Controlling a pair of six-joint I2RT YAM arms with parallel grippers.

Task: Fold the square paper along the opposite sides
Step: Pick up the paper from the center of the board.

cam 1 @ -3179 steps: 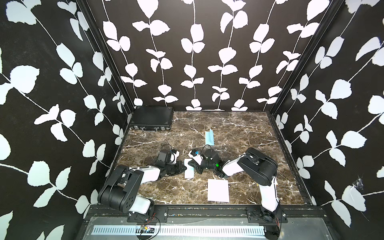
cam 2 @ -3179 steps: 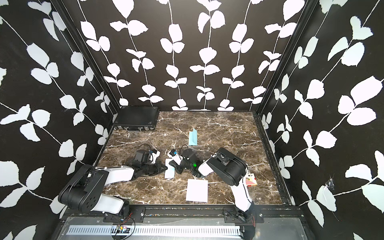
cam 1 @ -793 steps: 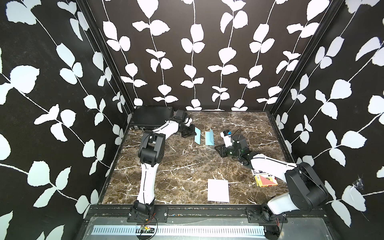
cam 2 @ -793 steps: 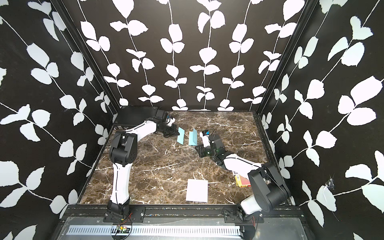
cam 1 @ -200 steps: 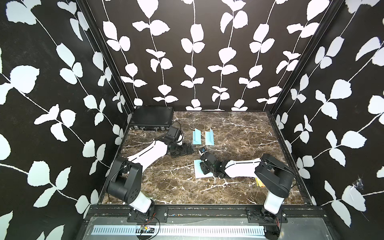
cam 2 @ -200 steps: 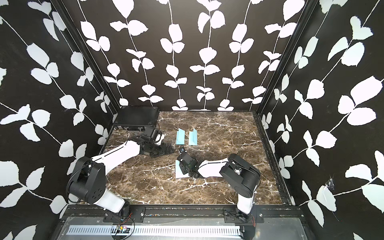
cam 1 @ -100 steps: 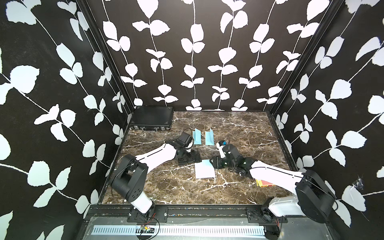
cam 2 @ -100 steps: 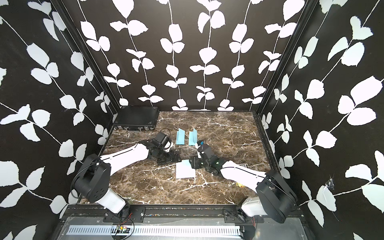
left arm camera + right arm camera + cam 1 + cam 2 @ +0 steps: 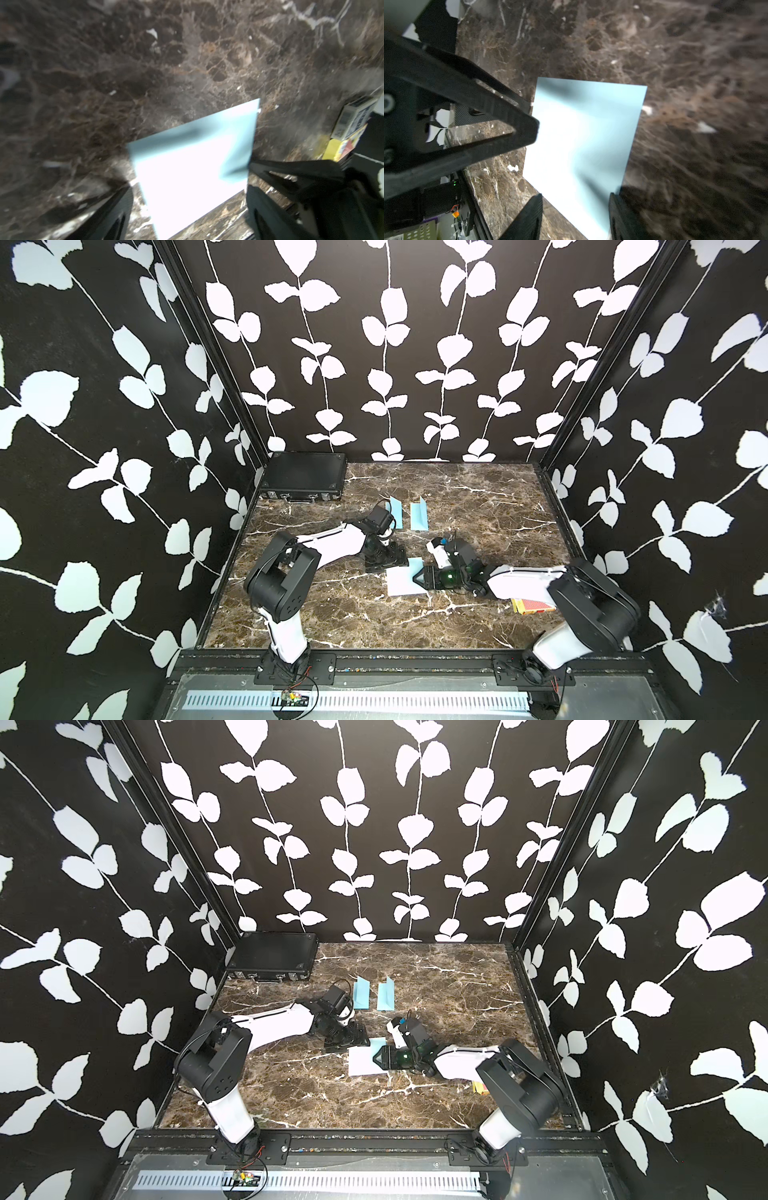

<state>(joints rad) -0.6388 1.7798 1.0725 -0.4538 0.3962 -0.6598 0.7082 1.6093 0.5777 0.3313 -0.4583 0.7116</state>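
Both open and empty, the left gripper (image 9: pixel 390 562) and right gripper (image 9: pixel 417 578) flank the unfolded square paper (image 9: pixel 402 585); grasping seems in hand, so next comes pinching one edge.

Bright, even light from above fills the enclosure in both top views, which are sharp throughout, though the black walls printed with white leaves (image 9: pixel 104 489) bow outward toward the frame edges. In both wrist views the pale blue square sheet of paper (image 9: pixel 193 166) (image 9: pixel 581 135) burns out to near white at its centre, with soft grey shadows lying across its corners. The brown veined marble tabletop (image 9: pixel 145 72) around it is smeared with blur, heaviest at the margins.
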